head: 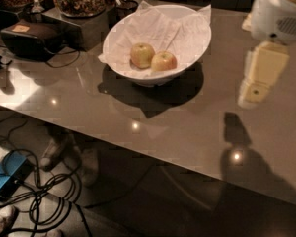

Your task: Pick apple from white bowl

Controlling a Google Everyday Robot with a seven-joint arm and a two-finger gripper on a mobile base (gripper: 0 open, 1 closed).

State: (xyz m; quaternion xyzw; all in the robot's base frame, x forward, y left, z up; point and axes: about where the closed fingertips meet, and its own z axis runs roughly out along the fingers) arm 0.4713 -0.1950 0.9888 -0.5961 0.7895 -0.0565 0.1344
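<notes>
Nothing of the pick is done yet: the small round yellow apple with an orange-red blush [164, 61] lies in the wide white paper-lined bowl [153, 79] on the grey bench [138, 115], just beside a paler yellow-green apple [142, 55]. The cream-coloured tool [255, 90] hangs above the bench, well apart from the bowl. It is wide open, and reach, grasp and lift all remain.
</notes>
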